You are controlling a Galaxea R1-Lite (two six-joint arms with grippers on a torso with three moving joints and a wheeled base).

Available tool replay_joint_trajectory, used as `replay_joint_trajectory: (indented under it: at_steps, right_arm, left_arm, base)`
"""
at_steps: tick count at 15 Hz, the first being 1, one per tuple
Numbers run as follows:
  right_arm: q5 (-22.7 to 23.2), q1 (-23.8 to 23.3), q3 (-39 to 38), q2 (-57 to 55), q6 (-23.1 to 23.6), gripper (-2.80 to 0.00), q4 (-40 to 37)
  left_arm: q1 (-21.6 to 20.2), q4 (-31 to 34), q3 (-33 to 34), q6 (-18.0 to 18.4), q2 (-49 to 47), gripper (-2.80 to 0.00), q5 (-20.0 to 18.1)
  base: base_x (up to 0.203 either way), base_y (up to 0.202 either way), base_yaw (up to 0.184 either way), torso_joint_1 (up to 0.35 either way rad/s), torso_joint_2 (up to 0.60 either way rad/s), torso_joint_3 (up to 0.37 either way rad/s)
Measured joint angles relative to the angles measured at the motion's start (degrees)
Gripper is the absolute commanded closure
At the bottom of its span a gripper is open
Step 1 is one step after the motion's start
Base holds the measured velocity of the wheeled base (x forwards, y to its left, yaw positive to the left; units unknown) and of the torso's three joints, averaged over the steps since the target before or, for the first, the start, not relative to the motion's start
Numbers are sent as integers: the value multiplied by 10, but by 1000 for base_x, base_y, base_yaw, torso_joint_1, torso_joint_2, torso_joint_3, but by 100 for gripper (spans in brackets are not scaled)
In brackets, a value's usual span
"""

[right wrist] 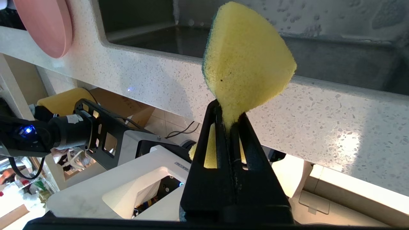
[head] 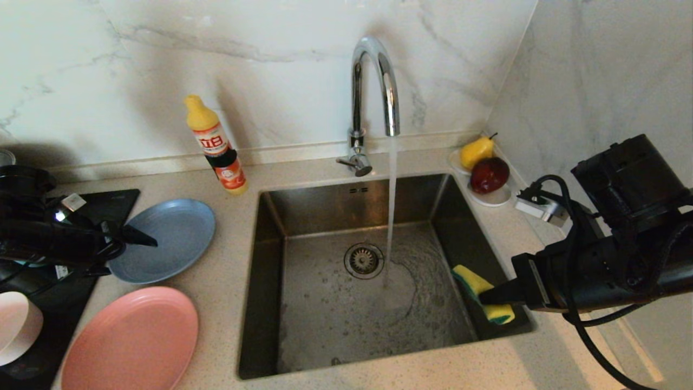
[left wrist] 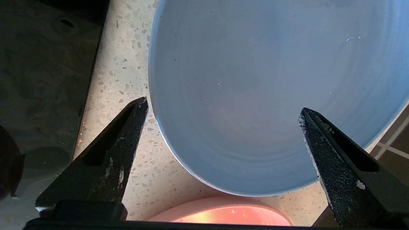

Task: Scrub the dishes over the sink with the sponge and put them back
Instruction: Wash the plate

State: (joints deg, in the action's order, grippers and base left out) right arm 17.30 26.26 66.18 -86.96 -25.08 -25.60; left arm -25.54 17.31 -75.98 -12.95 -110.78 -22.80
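A grey-blue plate (head: 173, 233) (left wrist: 262, 80) lies flat on the counter left of the sink (head: 325, 325). My left gripper (head: 127, 252) (left wrist: 223, 105) hovers open over the plate's left rim and holds nothing. In front of it lies a pink plate (head: 132, 338) (left wrist: 223, 217). A pale pink bowl (head: 13, 325) sits at the far left edge. My right gripper (head: 487, 297) (right wrist: 230, 111) is shut on the bent yellow sponge (head: 482, 290) (right wrist: 246, 57), held over the sink's right front corner. The teal bowl is hidden.
Water (head: 391, 206) runs from the chrome faucet (head: 373, 70) into the sink beside the drain strainer (head: 364, 260). A yellow soap bottle (head: 216, 146) stands behind the plates. A white dish (head: 492, 199) with a pear (head: 476, 151) and a red fruit (head: 490, 174) sits at the back right. A black cooktop (head: 111, 200) lies far left.
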Motion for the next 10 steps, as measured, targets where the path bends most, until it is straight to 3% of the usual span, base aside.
replay_joint_trajectory:
  at_steps: [5, 6, 7, 10]
  right_arm:
    - [0, 0, -3, 2, 0, 0, 0]
    - [0, 0, -5, 3, 0, 0, 0]
    - [0, 0, -7, 3, 0, 0, 0]
    - [-1, 0, -9, 4, 0, 0, 0]
  left_arm:
    - [0, -1, -3, 1, -7, -280, 4]
    - [0, -2, -3, 1, -9, -181, 3]
    - [0, -2, -4, 1, -10, 0, 5]
    - [0, -1, -8, 1, -16, 0, 15]
  base:
    - [0, 0, 0, 0, 0, 0]
    - [0, 0, 0, 0, 0, 0]
    - [0, 0, 0, 0, 0, 0]
    - [0, 0, 0, 0, 0, 0]
